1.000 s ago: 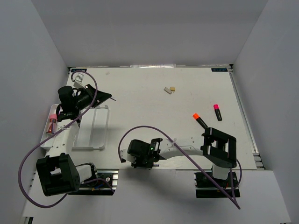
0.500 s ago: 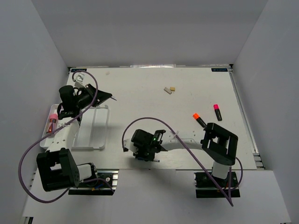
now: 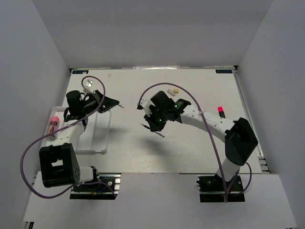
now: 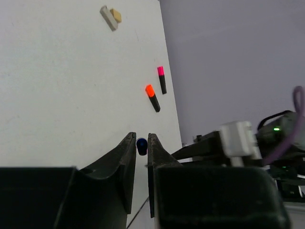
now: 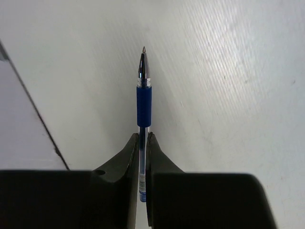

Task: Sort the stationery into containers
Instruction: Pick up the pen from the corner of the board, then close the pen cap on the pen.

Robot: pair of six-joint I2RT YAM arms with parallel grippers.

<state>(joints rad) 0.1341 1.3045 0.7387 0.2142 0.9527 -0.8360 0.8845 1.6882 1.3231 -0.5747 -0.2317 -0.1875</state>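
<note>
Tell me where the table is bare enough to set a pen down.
Widest bare patch: the near table between the tray and the right arm's base. Also bare: the far strip between the left gripper, shut on a blue-ended pen, and the erasers, and the far right corner beyond the pink highlighter. Crowded: the middle, where the right gripper holds a blue pen.

blue pen point(image 5: 144, 98), white tray point(image 3: 97, 136), pink-capped highlighter point(image 4: 162, 80)

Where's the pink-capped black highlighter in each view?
Top external: pink-capped black highlighter right of centre, pink cap showing.
Left wrist: the highlighter sits above centre, just up and right of the orange-capped black highlighter.
Right wrist: not in view.
Shared landmark: white and tan erasers, in the top external and left wrist views only.
</note>
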